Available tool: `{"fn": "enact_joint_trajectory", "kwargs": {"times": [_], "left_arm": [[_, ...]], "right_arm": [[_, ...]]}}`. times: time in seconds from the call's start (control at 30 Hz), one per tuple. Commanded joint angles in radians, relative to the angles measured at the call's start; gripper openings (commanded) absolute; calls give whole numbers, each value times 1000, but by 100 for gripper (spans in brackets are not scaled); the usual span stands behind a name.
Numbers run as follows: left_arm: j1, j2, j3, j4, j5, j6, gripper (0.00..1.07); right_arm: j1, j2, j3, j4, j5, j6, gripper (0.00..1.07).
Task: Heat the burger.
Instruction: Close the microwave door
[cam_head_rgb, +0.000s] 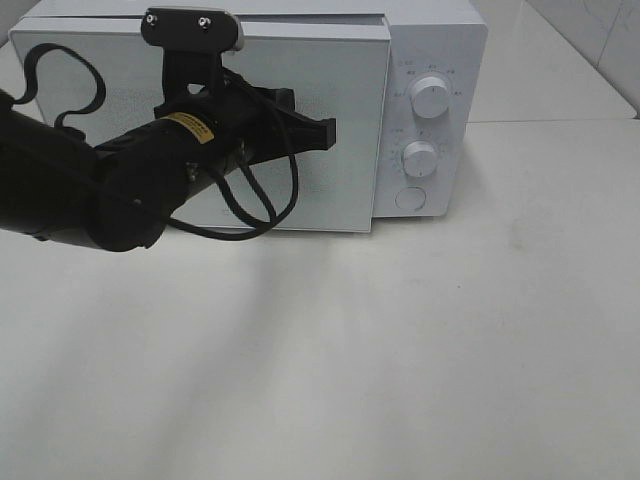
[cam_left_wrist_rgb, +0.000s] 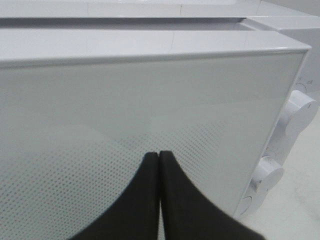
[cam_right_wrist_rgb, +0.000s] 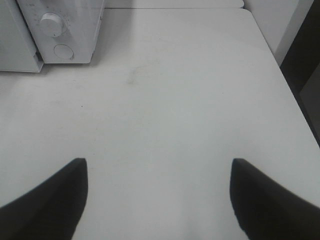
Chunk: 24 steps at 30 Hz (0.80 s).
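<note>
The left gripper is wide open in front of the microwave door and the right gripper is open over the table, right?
Not quite: the left gripper is shut, jaws pressed together before the microwave door, as the left wrist view shows. The right gripper is open over the table.

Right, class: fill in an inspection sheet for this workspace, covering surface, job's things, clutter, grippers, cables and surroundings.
Surface: white table, bare where visible.
Job's things: burger not seen; white microwave at the back, door across its front, inside hidden; two knobs and a round button on its panel.
Clutter: nothing seen.
Grippers: left gripper shut, empty, pointing at the door, contact unclear; right gripper open, empty, over bare table.
Cables: black cables loop beneath the left arm.
Surroundings: pale tiling beyond the table.
</note>
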Motion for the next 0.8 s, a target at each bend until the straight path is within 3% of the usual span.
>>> {"fn": "enact_joint_trajectory", "kwargs": {"times": [0.03,0.8], "left_arm": [[-5,24,-61,-23,48,28,0],[-1,182,-315,-73,96,82,0]], "right_arm": [[-8,-26,2,0,0,-4,75],[-8,-26,2,0,0,-2,75]]}}
